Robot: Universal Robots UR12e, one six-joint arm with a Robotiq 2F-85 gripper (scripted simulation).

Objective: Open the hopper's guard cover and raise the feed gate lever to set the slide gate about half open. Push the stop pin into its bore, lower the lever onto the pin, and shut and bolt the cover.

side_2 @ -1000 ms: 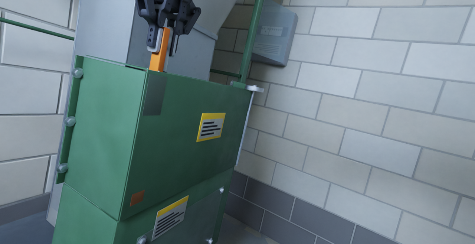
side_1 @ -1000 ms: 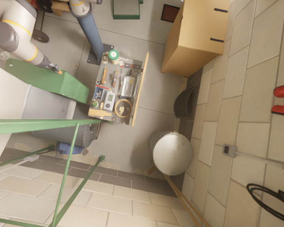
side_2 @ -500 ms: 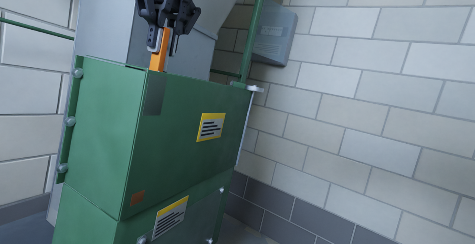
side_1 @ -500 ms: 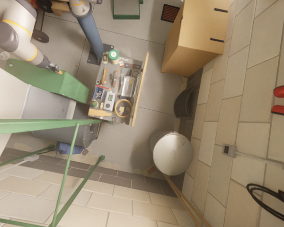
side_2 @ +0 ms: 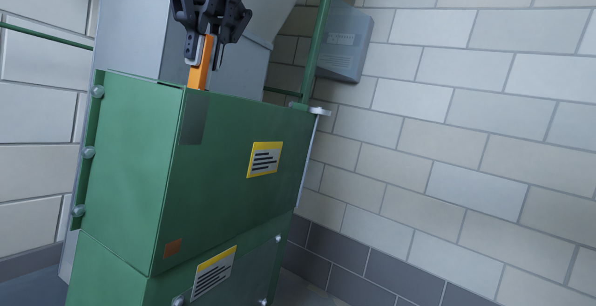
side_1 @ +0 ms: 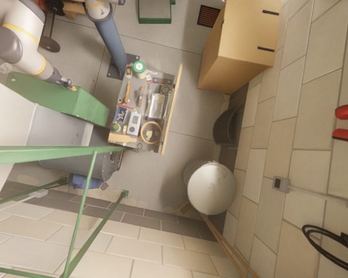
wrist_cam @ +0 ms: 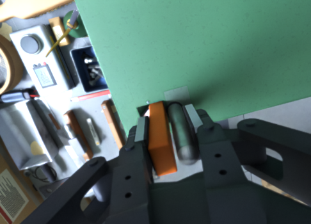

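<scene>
The green guard cover (side_2: 196, 171) hangs on the front of the grey hopper body, against the brick wall. An orange tab (side_2: 201, 66) sticks up through a notch at the cover's top edge. The orange tab (wrist_cam: 161, 138) and a grey round bolt (wrist_cam: 181, 132) beside it are clamped in my gripper (wrist_cam: 166, 119), which comes down from above. The gripper (side_2: 204, 52) stays closed on them. From overhead, the tab shows as a small orange dot (side_1: 73, 88) at the cover's (side_1: 60, 98) top edge. The lever, gate and stop pin are hidden behind the cover.
Behind the cover stands the grey hopper chute with a green frame post (side_2: 316, 37) and a wall box (side_2: 344, 45). On the floor below sit a tool tray (side_1: 144, 109), a white drum (side_1: 211, 187) and a tan cabinet (side_1: 240, 45).
</scene>
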